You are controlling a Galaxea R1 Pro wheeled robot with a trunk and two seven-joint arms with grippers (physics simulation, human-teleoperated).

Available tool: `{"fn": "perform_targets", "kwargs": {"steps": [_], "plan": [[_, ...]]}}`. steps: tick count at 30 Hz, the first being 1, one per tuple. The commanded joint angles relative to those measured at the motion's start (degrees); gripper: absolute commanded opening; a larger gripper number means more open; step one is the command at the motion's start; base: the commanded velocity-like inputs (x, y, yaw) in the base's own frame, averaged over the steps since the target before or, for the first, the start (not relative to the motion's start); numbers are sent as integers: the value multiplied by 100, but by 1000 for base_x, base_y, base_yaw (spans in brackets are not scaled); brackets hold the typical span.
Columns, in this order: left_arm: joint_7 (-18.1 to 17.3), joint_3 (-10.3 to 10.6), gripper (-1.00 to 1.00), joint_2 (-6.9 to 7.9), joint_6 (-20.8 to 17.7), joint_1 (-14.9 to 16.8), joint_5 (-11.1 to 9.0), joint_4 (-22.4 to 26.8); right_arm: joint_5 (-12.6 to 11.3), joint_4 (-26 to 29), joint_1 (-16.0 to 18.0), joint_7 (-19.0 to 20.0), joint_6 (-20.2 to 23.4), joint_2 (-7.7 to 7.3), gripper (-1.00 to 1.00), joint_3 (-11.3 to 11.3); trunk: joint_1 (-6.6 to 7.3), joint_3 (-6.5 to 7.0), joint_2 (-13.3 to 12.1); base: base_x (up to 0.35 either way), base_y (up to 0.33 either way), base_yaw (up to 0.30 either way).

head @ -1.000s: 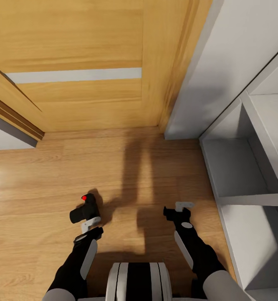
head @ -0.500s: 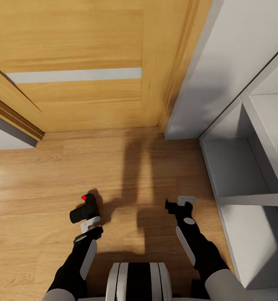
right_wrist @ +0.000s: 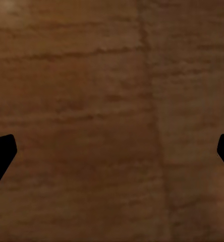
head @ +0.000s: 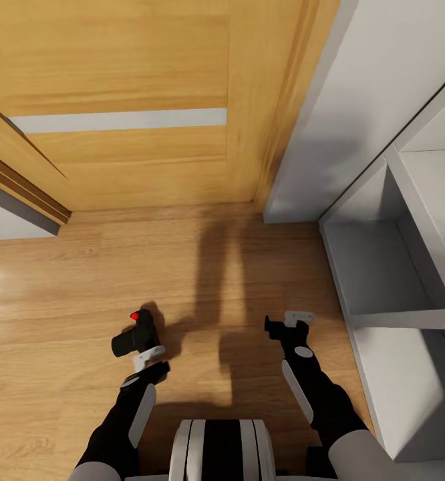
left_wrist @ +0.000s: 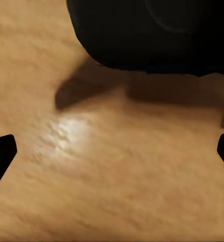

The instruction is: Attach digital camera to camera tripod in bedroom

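The robot's white and black trunk (head: 221,449) is being seen nearest, with both arms being held out over the wood floor (head: 62,287). The left gripper (head: 144,361) is being held just behind the camera (head: 137,337), its fingers spread wide; in the left wrist view the fingertips (left_wrist: 1,154) are being shown far apart, with the camera (left_wrist: 152,33) lying ahead of them, not between them. The camera is lying on the floor, its red dot (head: 134,315) facing up. The right gripper (head: 288,323) is being held over bare floor, its fingers likewise spread. Farther off, a white shelf unit (head: 409,267) is standing at the right, and a wooden door (head: 129,100) is closing off the far side.
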State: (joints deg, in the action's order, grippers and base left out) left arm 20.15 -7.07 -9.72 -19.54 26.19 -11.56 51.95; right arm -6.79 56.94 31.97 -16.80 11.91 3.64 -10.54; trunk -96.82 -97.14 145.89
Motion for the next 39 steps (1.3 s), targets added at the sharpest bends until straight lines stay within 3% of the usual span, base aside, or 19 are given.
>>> {"fn": "perform_targets", "kwargs": {"steps": [1,13,28,34,36,39], "plan": [[-37,-9,100,-3,-18,1,-65,9,-59,4,2,-48,20,-4,100,-20,1,-3,1,0,0,0],[-586,-13,100,-4,-31,1,-77,1,-59,-22,2,-51,20,-1,100,-26,1,-3,1,0,0,0],[-651,-14,100,-12,-32,1,-113,0,-59,-34,2,-51,22,-2,100,-27,1,-3,1,0,0,0],[-457,180,100,46,-15,1,-306,194,-43,-72,2,-39,14,19,100,-16,1,-3,1,0,0,0],[-393,224,100,47,-26,1,-263,157,-28,-61,2,-37,14,-1,100,-17,1,-3,1,0,0,0],[-492,126,100,44,-30,1,-167,91,-10,-20,2,-30,20,-23,100,-23,1,-3,1,0,0,0]]}}
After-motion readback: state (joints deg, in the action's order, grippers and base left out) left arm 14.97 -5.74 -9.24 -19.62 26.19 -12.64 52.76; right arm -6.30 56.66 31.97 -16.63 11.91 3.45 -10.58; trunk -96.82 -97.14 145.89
